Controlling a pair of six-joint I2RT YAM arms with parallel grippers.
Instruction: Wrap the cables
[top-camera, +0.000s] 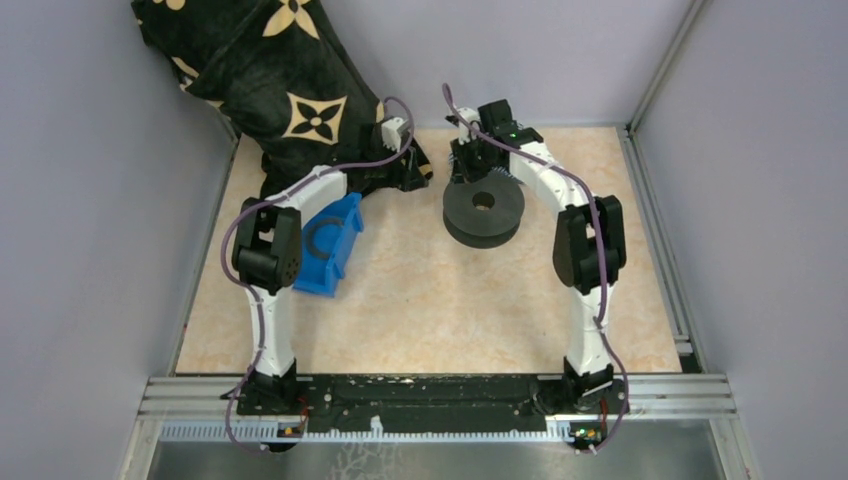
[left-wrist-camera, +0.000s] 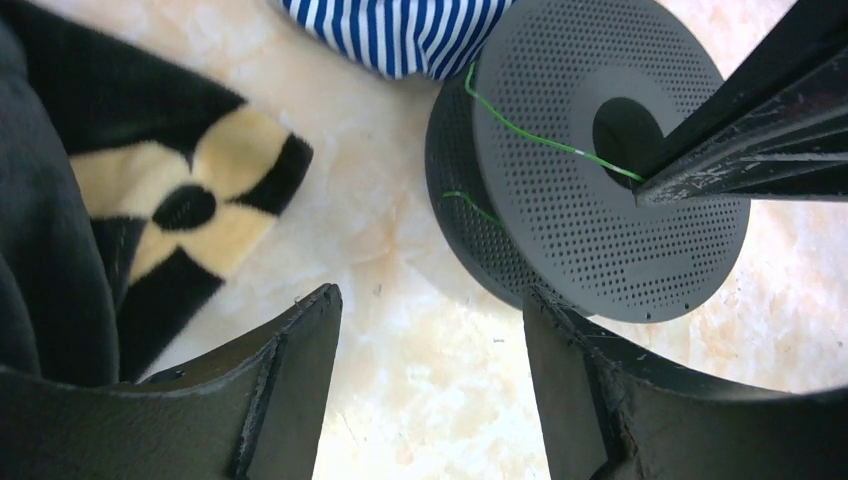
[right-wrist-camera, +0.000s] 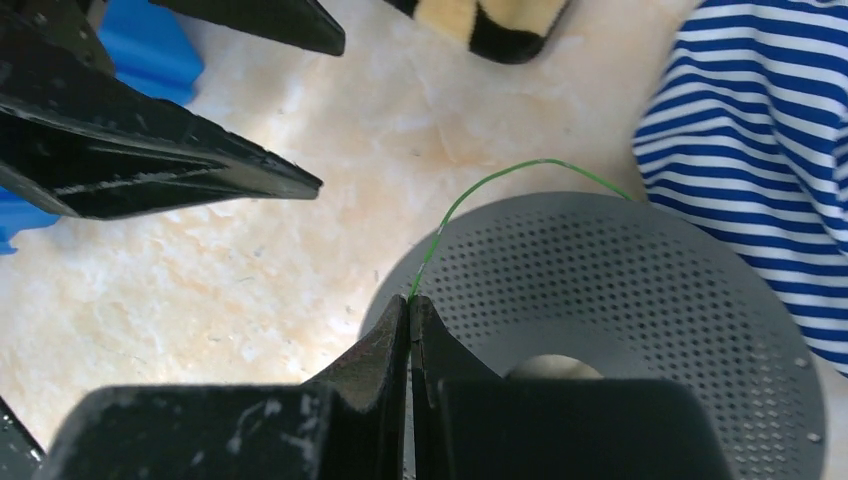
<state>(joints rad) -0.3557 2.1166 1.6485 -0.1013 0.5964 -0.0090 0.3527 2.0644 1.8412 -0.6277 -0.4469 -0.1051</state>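
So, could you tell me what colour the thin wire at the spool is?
Green; the wire shows best in the right wrist view, by the grey spool.

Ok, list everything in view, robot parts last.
spool: one, dark grey, perforated, far middle of the table
wire: one, thin, green, running off the spool's rim across its top
blanket: one, black with cream flowers, far left corner
tray: one, blue, left side of the table
cloth: one, blue and white stripes, beside the spool
table: one, beige, marbled, under it all
left arm: one, white and black, reaching to the blanket
right arm: one, white and black, reaching to the spool
left gripper: one, black, open, empty
right gripper: one, black, shut on the wire, over the spool
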